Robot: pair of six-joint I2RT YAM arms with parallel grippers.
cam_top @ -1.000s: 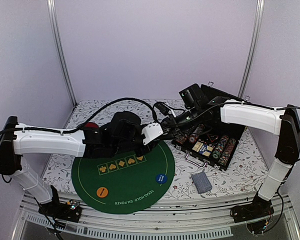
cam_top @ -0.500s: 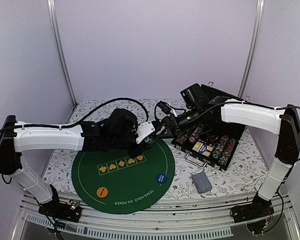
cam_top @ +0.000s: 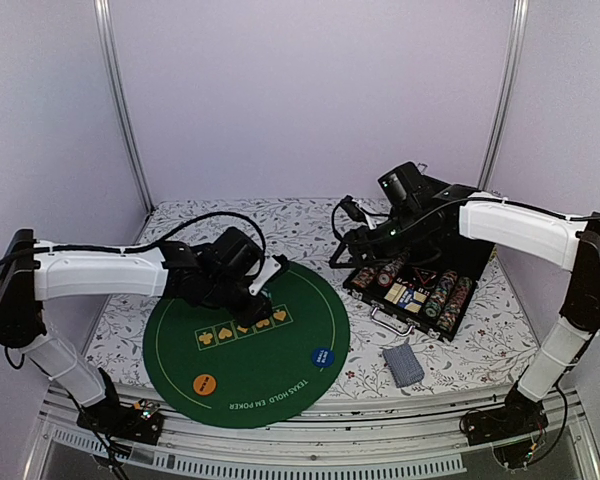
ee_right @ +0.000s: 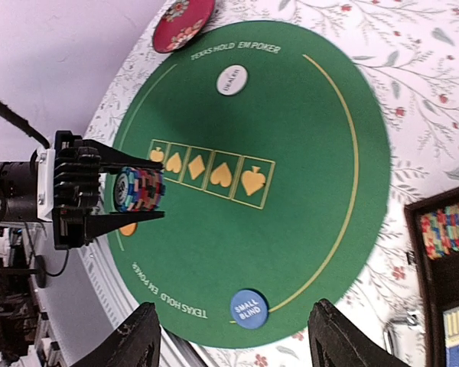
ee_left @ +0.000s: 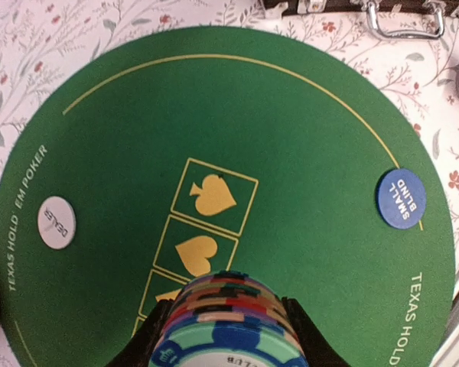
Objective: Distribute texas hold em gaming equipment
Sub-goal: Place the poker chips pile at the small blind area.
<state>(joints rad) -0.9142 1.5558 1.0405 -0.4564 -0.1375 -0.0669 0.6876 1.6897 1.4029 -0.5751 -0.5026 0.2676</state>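
Chip stack [ee_left: 228, 321], multicoloured, is pinched between left fingers [ee_left: 310, 344] over green mat [cam_top: 280, 360], by the suit boxes. We see right fingers [ee_right: 138, 340] spread wide w/ nothing between them, near open chip case [cam_top: 392, 317]. On mat: white dealer btn [ee_left: 56, 222], blue small-blind btn [ee_left: 401, 199], orange btn [cam_top: 205, 383]. 1 card deck [cam_top: 402, 363] lies on table [cam_top: 300, 215] near the case, not touching it.

A white tabletop [cam_top: 300, 215] with a small floral print lies under the left hand [ee_right: 149, 190]. Beyond the hand rise plain pale lilac walls [cam_top: 310, 100], with a silver metal post [cam_top: 123, 110] in each back corner. On the hand's near side, a metal rail [cam_top: 310, 462] edges the tabletop. The light is soft and even.
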